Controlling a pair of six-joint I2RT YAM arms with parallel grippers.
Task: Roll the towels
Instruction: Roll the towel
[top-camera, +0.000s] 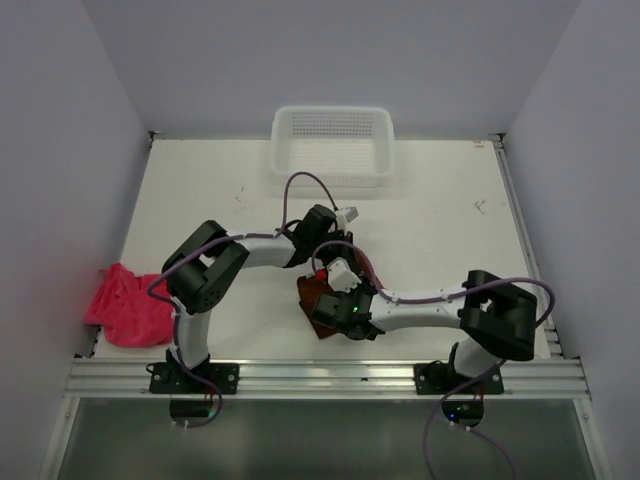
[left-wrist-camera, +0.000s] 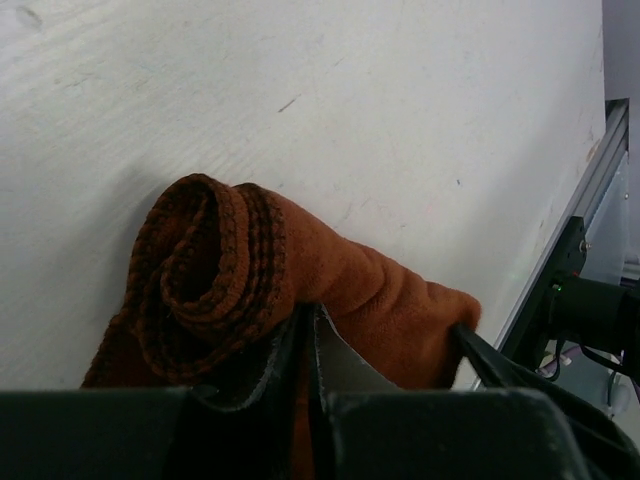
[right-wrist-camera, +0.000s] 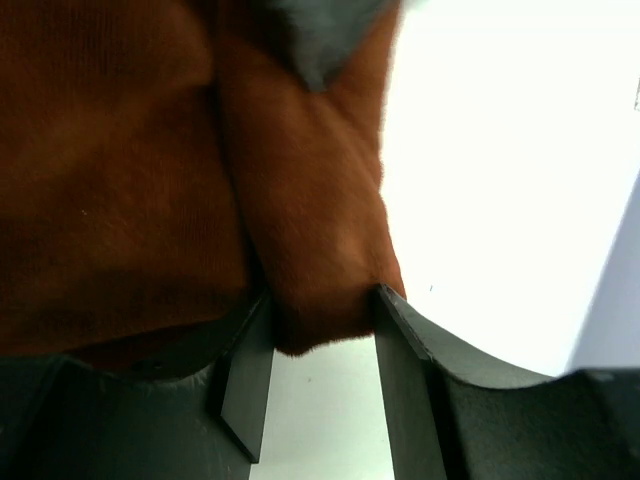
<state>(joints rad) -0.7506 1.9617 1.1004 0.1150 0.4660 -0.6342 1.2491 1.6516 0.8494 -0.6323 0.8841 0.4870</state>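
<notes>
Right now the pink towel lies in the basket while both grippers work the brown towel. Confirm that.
Not in the basket: the top view shows the pink towel crumpled at the left edge of the table. The brown towel part stands.

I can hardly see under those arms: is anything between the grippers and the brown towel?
Nothing visible. The left gripper pinches the rust-brown cloth towel by its rolled end; the right gripper stands open astride a fold of it.

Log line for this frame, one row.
step: rolling rust-brown towel | left jaws: shut on it | right jaws: around a fold, grip unclear | pink towel: crumpled, far left, unrolled
</notes>
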